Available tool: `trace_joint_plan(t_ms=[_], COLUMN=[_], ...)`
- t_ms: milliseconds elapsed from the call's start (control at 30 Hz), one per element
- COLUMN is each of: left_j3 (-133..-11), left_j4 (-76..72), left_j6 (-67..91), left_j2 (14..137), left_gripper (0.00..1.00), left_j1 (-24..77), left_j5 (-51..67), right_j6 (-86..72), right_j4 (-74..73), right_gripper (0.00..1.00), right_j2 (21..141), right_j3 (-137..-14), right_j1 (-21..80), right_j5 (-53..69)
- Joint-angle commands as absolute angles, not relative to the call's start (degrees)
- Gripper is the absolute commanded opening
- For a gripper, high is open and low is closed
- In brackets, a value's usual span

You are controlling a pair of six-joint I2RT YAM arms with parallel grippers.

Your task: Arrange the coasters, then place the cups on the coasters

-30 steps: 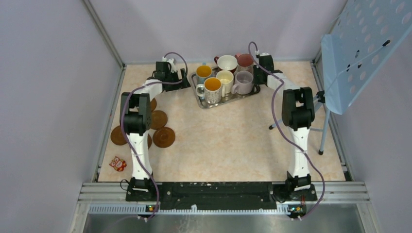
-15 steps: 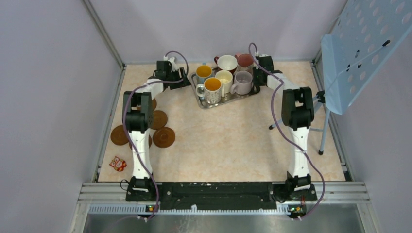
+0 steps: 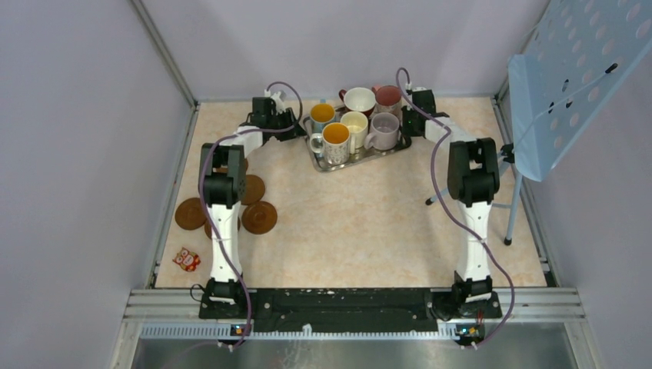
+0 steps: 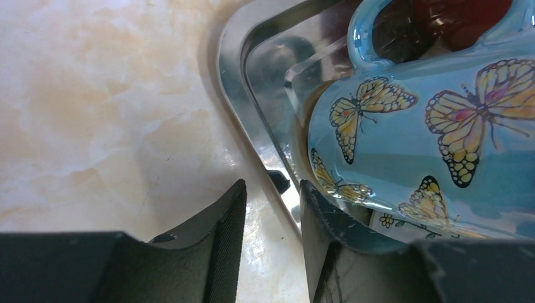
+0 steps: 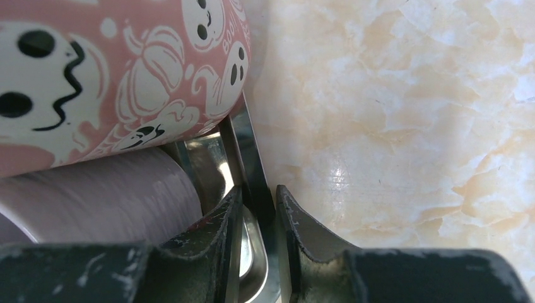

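Evidently the tray (image 4: 249,120) comes first: my right claw (image 5: 255,211) is pinched tight on its rim, my left claw (image 4: 271,208) stands partly open astride the opposite rim, and the cups (image 3: 355,121) all stand inside. The coasters (image 3: 260,217) lie bunched on the worktop (image 3: 369,223) near my left arm. Next, I judge, the left must clamp squarely so the tray moves level.

I'm looking into a robot lab booth (a test cell): plain grey partition walls (image 3: 77,154) around a marble-look tabletop (image 3: 369,223), aluminium rail (image 3: 354,296), perforated blue panel (image 3: 569,84) on a stand
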State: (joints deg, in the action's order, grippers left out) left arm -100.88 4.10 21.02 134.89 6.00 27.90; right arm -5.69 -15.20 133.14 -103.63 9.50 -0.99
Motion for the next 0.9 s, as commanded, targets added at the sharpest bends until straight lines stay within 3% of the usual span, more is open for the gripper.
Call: trace_joint_plan(t_ms=[0, 233, 733, 867], left_j3=[-101.3, -100.8, -92.6, -89.4], left_j4=[5.7, 6.2, 11.4, 13.4], left_j6=[21.9, 21.8, 16.7, 15.2], left_j2=[138.0, 138.2, 131.9, 129.9], left_gripper=[0.42, 0.37, 0.06, 0.01], left_j1=[6.8, 7.0, 6.9, 6.9], left_j5=[28.9, 29.5, 25.0, 24.8], right_j6=[-8.3, -9.3, -12.0, -12.6], right_j4=[-20.5, -20.9, -20.4, -21.0], right_gripper=[0.07, 0.06, 0.0, 0.0], right_j2=[131.7, 130.5, 122.8, 120.3], right_j3=[-100.0, -97.2, -84.7, -80.7], right_j1=[11.0, 11.3, 13.8, 14.5], right_j5=[4.8, 7.0, 9.8, 10.4])
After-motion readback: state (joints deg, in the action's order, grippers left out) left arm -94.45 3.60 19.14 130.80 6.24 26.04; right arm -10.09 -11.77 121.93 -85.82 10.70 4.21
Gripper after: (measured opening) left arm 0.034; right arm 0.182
